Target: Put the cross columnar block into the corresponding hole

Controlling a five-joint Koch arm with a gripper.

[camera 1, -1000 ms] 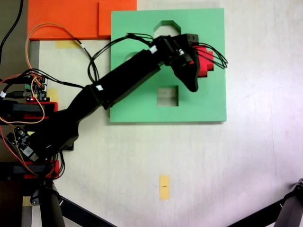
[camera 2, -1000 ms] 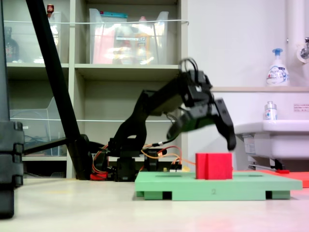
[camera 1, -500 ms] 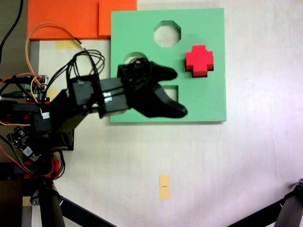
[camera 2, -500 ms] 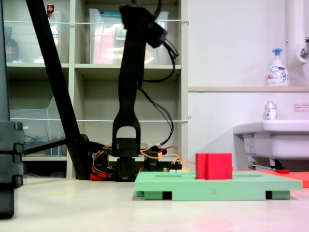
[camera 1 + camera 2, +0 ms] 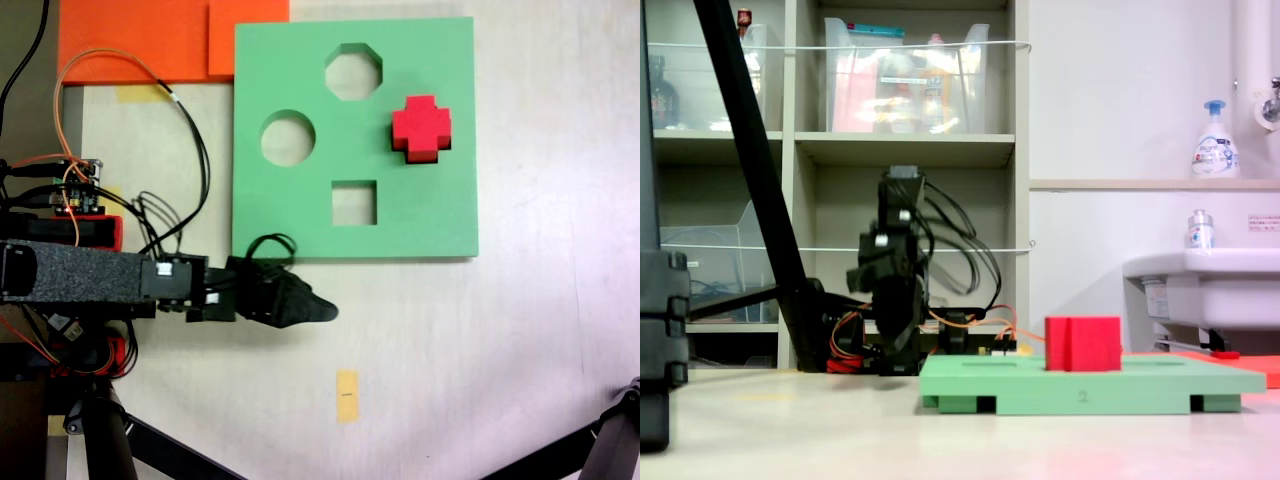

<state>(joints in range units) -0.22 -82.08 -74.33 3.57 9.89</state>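
The red cross columnar block (image 5: 421, 128) stands on the right part of the green foam board (image 5: 440, 215) and rises above its top face in the second exterior view (image 5: 1083, 344). The corresponding hole is hidden under the block; no empty plus-shaped cutout shows. My gripper (image 5: 305, 306) lies off the board, just below its lower left corner in the first exterior view, far from the block. Its jaws look closed into one dark tapered tip with nothing in them. In the second exterior view the folded arm (image 5: 895, 300) stands left of the board.
The board has empty octagonal (image 5: 353, 71), round (image 5: 288, 138) and square (image 5: 354, 203) cutouts. Orange foam sheets (image 5: 150, 40) lie at the top left, wired electronics (image 5: 75, 187) at the left edge. A yellow tape mark (image 5: 346, 395) sits below. Tripod legs (image 5: 110, 440) cross the bottom corners.
The arm has left the block, swung up and back over the board, then folded down beside the board's lower left corner. The red block has stayed in place.
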